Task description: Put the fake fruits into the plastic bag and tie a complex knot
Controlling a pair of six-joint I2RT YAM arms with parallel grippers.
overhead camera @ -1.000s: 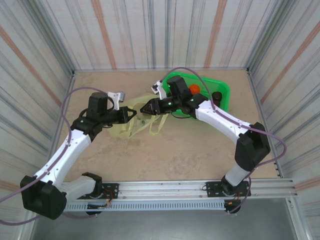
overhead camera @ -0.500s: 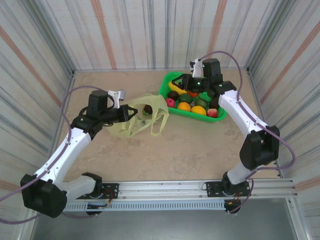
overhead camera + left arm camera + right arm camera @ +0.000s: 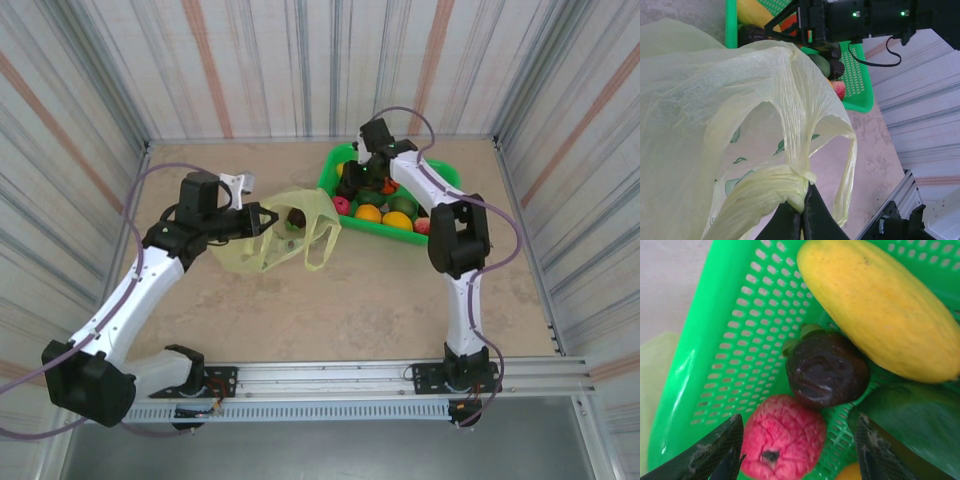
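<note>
The left gripper (image 3: 801,220), well to the left of the green basket (image 3: 725,330), is pinching its fingers closed on a bunched handle strip of the plastic bag (image 3: 262,250), lifting it, apparently so that the mouth is gaping toward the basket and a fruit can be dropped straight in. The bag is lying just left of the basket, and one dark fruit (image 3: 296,218), probably a mangosteen, is sitting inside its opening. Over the basket's left end, the right gripper (image 3: 799,422) is hovering with its fingers spread wide and holding nothing, straddling a red textured fruit (image 3: 785,440) and a dark purple mangosteen (image 3: 825,367), likely lining up the next pick. A yellow mango (image 3: 880,305) is lying just beyond them, and an avocado (image 3: 910,425) beside. Most fruits are waiting in the basket, so loading looks early and the knot is not yet begun.
</note>
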